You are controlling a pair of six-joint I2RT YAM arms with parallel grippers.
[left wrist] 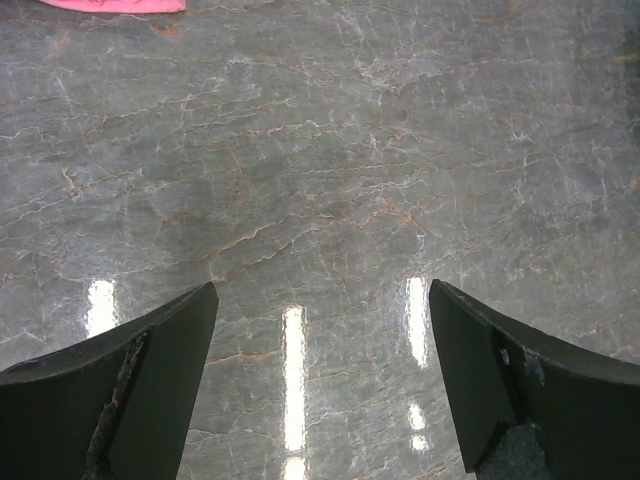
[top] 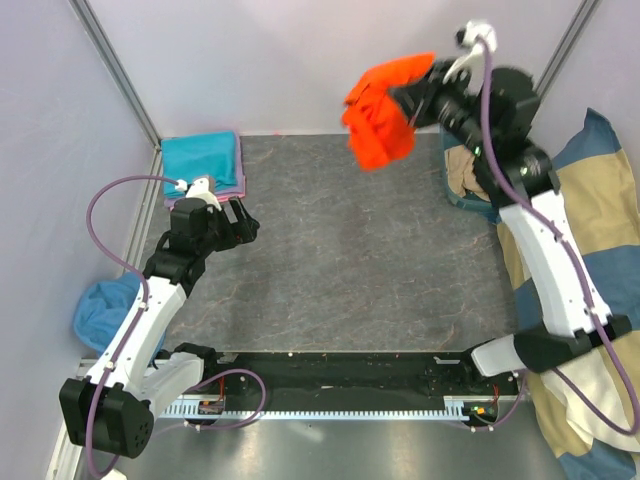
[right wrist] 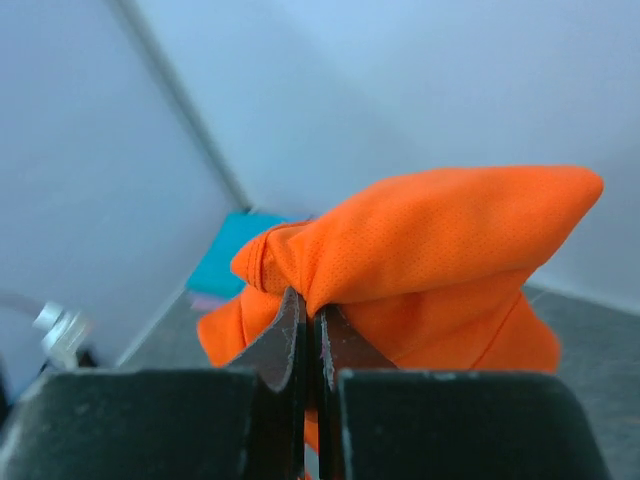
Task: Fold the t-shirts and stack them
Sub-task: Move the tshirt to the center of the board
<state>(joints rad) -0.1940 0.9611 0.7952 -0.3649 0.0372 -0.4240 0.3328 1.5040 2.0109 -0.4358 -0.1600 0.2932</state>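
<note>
My right gripper (top: pixel 405 100) is shut on the bright orange t-shirt (top: pixel 383 112) and holds it bunched up high above the back right of the table; in the right wrist view the orange t-shirt (right wrist: pixel 430 250) hangs over the closed gripper (right wrist: pixel 313 315). A folded teal t-shirt (top: pixel 202 158) lies on a pink-lilac one (top: pixel 238 186) at the back left corner; the teal one also shows in the right wrist view (right wrist: pixel 232 252). My left gripper (top: pixel 243 222) is open and empty over bare table, its fingers (left wrist: pixel 130 385) wide apart. A pink edge (left wrist: pixel 115 5) shows at the top of the left wrist view.
A beige cloth (top: pixel 466 172) lies in a blue-grey bin at the back right. The big blue-and-beige fabric (top: pixel 600 200) drapes along the right side. A blue cloth bundle (top: pixel 100 310) sits off the left edge. Grey walls close the back and sides.
</note>
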